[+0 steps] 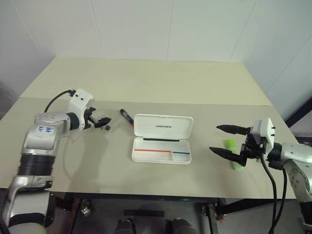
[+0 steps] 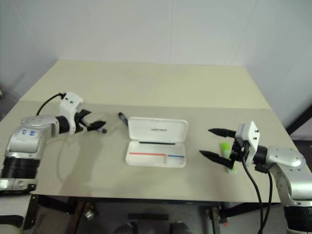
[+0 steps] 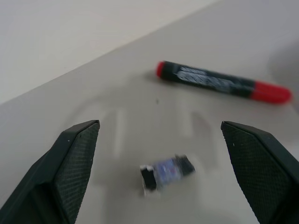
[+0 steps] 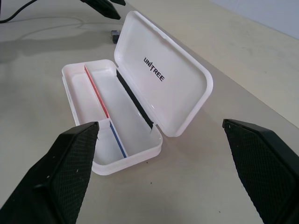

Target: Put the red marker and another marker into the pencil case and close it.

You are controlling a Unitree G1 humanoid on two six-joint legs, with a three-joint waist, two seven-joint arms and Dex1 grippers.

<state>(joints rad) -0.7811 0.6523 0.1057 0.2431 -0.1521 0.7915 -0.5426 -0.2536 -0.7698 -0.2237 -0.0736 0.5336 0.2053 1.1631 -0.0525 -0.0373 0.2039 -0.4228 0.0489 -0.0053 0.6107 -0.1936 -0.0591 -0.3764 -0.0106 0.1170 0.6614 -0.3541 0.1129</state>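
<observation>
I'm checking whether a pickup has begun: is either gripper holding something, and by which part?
Nothing is held. The left gripper is open near the red marker; the right gripper is open beside the green marker.

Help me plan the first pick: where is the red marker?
In the left eye view the red marker lies on the table, just left of the open case, between it and the open left hand.

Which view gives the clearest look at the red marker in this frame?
The left wrist view: the red marker lies close ahead, showing its whole black barrel, label and both red ends. The left eye view and right eye view show it as a small dark stick beside the open pencil case, without detail.
</observation>
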